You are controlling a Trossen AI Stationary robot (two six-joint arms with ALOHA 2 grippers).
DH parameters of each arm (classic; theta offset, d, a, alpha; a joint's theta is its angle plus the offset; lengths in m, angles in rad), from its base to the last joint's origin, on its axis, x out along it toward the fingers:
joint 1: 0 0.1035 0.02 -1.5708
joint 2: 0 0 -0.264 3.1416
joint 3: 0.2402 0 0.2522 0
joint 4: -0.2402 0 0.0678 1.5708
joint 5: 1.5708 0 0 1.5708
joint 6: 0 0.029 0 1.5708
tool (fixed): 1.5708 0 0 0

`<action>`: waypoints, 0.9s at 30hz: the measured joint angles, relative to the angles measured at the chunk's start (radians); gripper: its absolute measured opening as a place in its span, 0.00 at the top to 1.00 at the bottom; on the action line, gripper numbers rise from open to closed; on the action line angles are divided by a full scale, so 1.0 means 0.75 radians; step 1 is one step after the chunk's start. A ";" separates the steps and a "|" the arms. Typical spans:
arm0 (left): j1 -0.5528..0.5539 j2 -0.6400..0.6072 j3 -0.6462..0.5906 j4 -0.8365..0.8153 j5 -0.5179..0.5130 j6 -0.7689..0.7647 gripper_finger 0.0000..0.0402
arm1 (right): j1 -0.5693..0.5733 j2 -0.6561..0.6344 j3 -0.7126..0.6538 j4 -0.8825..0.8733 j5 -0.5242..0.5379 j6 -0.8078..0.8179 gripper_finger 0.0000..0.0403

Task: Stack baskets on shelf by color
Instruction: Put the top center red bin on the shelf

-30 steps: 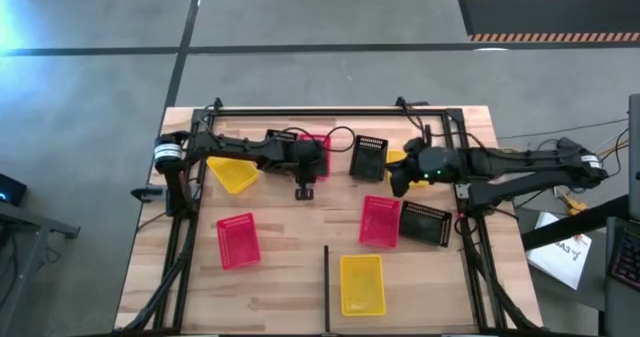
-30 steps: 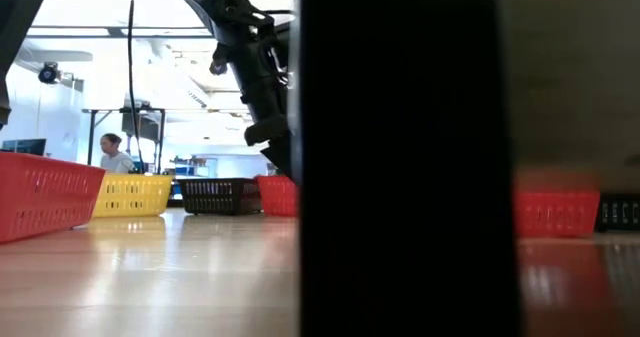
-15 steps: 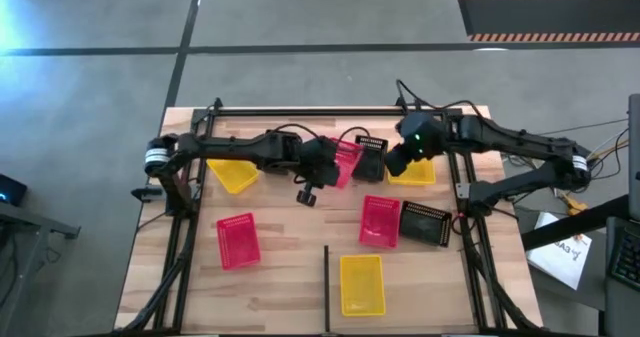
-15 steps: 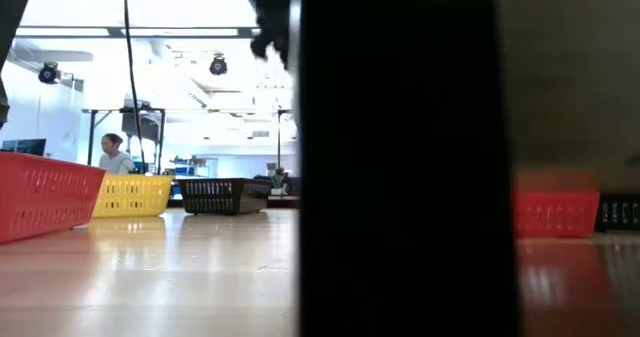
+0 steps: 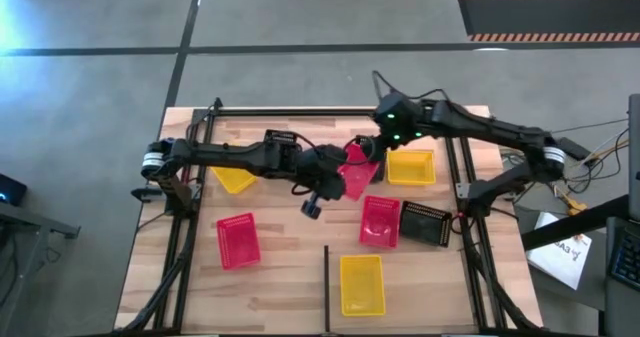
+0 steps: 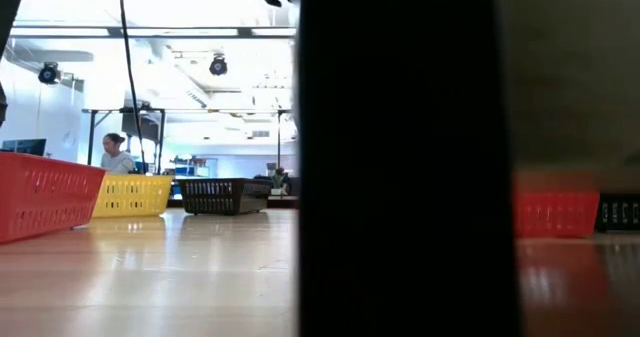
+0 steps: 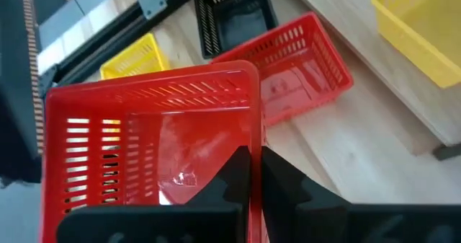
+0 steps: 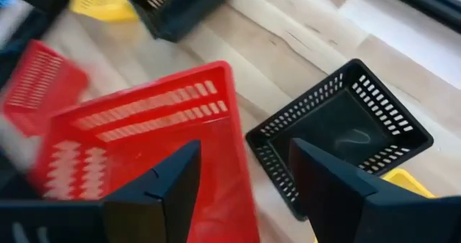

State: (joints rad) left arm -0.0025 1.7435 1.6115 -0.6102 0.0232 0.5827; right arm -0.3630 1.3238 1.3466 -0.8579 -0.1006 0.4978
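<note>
My left gripper (image 7: 254, 172) is shut on a red basket (image 5: 357, 173) that hangs tilted above the table's middle. My right gripper (image 8: 245, 189) stands open just over that same basket (image 8: 137, 138), coming from the far right; whether it touches it, I cannot tell. A black basket (image 8: 340, 133) sits on the table beside it. More baskets lie about: yellow (image 5: 412, 167), yellow (image 5: 232, 177), red (image 5: 238, 240), red (image 5: 378, 220) and black (image 5: 425, 224). A third yellow basket (image 5: 362, 284) rests on the shelf (image 5: 425, 292), right of the short black bar (image 5: 326, 287). My left gripper pinches one side wall of the red basket (image 7: 253, 138) between its two fingers, one finger inside the basket and one outside. The basket is lifted clear of the table and hangs tilted, its open side turned toward the wrist camera.
A black frame rail (image 5: 330, 111) runs along the far edge, and rails run down both sides. In the low view a broad dark post (image 6: 400, 157) hides the middle of the table. A person (image 6: 115, 154) stands far back in the room.
My left gripper has risen and gone toward the table's right edge with the red basket, which is now lifted clear and tilted. My right arm has swung toward the far edge and the left, toward that basket, uncovering the yellow basket at the far right.
</note>
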 joint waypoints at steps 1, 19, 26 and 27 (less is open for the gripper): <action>0.000 0.000 0.000 0.005 -0.001 0.000 1.00 | 0.000 0.034 0.014 -0.007 0.011 -0.003 0.49; -0.026 -0.004 0.000 0.071 -0.080 -0.108 0.94 | 0.006 0.208 0.184 -0.202 0.024 -0.304 0.96; -0.027 -0.058 0.017 0.097 -0.002 -0.327 0.69 | 0.024 0.110 0.140 -0.247 0.048 -0.420 0.98; -0.027 -0.067 0.027 0.092 0.003 -0.387 0.66 | 0.034 0.082 0.125 -0.249 0.054 -0.435 0.98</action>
State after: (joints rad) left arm -0.0229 1.6935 1.6319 -0.5411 0.0255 0.2924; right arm -0.3376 1.3854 1.4407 -1.0449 -0.0601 0.1712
